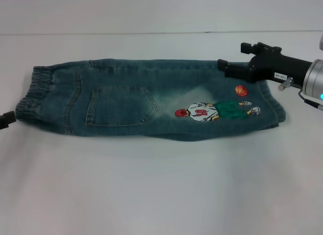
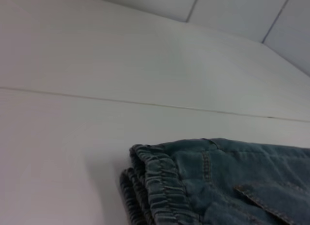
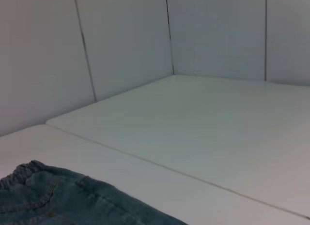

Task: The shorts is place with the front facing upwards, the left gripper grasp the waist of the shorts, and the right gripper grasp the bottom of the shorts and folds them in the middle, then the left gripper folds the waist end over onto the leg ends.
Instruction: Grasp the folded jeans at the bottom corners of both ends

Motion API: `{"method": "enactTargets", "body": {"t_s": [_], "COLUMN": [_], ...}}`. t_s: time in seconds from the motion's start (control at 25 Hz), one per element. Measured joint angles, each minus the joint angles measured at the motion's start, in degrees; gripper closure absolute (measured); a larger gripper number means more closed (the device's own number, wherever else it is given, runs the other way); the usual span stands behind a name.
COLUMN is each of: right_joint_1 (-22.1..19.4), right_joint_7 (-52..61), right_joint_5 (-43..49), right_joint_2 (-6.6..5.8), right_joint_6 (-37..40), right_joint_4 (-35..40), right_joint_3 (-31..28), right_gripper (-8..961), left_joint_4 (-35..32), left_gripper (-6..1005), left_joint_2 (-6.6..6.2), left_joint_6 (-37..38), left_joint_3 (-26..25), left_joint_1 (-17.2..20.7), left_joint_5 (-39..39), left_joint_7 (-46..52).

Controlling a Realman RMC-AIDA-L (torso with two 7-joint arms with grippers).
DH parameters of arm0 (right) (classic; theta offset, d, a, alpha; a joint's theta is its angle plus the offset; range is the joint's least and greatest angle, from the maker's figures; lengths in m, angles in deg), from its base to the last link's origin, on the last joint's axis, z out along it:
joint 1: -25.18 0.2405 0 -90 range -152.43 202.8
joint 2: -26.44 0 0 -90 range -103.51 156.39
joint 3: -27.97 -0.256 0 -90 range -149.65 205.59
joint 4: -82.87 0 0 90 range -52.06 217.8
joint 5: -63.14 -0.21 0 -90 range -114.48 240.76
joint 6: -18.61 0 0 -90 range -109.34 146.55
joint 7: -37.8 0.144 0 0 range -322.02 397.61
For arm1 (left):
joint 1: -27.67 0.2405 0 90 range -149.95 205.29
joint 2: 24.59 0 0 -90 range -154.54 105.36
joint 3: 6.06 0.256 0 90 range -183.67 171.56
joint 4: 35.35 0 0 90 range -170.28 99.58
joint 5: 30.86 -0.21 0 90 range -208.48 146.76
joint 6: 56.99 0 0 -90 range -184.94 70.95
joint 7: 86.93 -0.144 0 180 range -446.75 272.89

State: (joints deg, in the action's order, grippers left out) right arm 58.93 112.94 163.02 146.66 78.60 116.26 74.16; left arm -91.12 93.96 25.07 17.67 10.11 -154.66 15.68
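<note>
Two layers of denim lie flat in the head view: the shorts (image 1: pixel 146 101) are already doubled lengthwise on the white table (image 1: pixel 151 184), pocket and cartoon print (image 1: pixel 214 109) facing up. The right gripper (image 1: pixel 228 68) hangs over the far corner of the leg ends (image 1: pixel 270 106), its tips just above the cloth's far edge; it pinches no fabric and merely hovers. The left gripper (image 1: pixel 6 119) shows only as a black tip just beside the waist (image 1: pixel 31 96), likely staged for the fold toward the hems; its fingers are out of sight.

From the left wrist view, the gathered waist (image 2: pixel 155 186) sits near the camera, stacked in two ruched bands, untouched.

From the right wrist view, only the shorts' edge (image 3: pixel 58 196) appears, lying flat below.
</note>
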Motion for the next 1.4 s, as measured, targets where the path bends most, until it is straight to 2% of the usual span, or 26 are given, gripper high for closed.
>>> {"method": "enactTargets", "body": {"t_s": [0.2, 0.6, 0.96, 1.28, 1.4], "right_joint_1": [0.35, -0.96, -6.8, -7.74, -7.74], "right_joint_7": [-1.49, -1.67, 3.17, 4.06, 4.07], "right_joint_5": [-0.04, 1.08, 4.84, 4.89, 4.89], "right_joint_2": [-0.04, -0.74, -0.42, -0.38, -0.34], "right_joint_6": [1.42, 6.38, 14.25, 15.07, 15.29], "right_joint_4": [-1.46, 0.31, 10.84, 11.87, 11.88], "right_joint_3": [1.53, 12.68, 13.57, 13.76, 13.85], "right_gripper": [23, 23, 22, 22, 22], "left_joint_4": [1.21, 3.19, 4.81, 6.4, 7.84], "left_gripper": [122, 123, 123, 123, 122], "left_joint_2": [1.31, 1.37, 1.17, 1.58, 1.39], "left_joint_6": [-1.62, -4.73, -7.99, -10.02, -12.08], "left_joint_3": [-0.86, -0.96, -0.38, 0.16, 2.62], "left_joint_1": [0.02, -0.25, -0.45, -2.07, -2.82], "left_joint_5": [0.46, 1.1, 1.05, 0.65, 0.56], "left_joint_7": [-5.26, -8.23, -9.33, -14.15, -15.03]}}
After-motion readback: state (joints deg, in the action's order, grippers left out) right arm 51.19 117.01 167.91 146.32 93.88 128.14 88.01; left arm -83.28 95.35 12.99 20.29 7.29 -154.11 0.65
